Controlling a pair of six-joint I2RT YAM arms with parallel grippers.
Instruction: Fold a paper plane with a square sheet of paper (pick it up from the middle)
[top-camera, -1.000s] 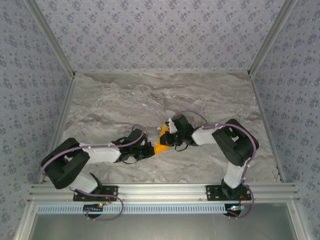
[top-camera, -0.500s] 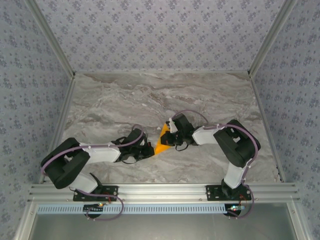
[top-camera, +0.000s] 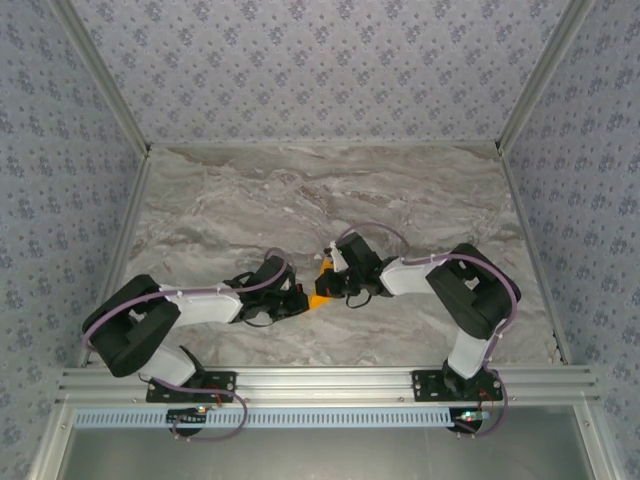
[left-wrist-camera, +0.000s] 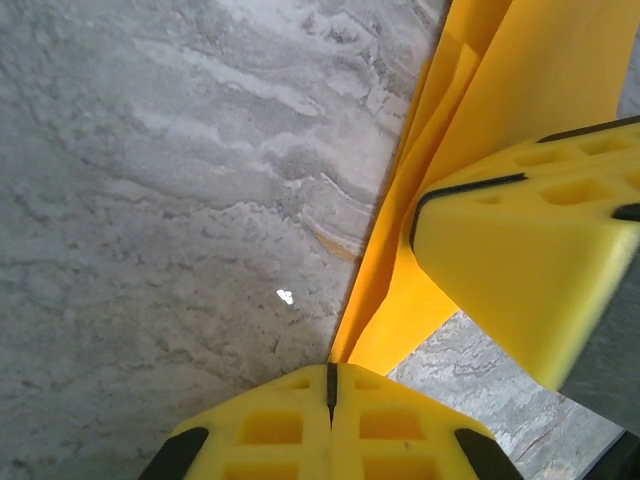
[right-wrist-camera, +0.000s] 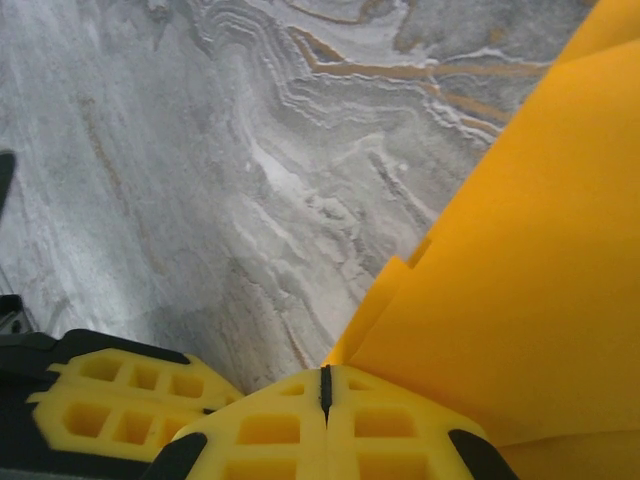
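One sheet (left-wrist-camera: 520, 90), bright orange, thin and matte, creased into layered, tapering flaps; located at mid-table towards the near edge, held between both tools. Left gripper (left-wrist-camera: 330, 375): yellow ribbed pads pressed together on the sheet's lower corner (apparently as an anchor). Right gripper (right-wrist-camera: 324, 380): pads likewise clamped on a folded edge, judged to be so held that a crease can be drawn taut. Table (top-camera: 250, 200): grey veined marble pattern, smooth.
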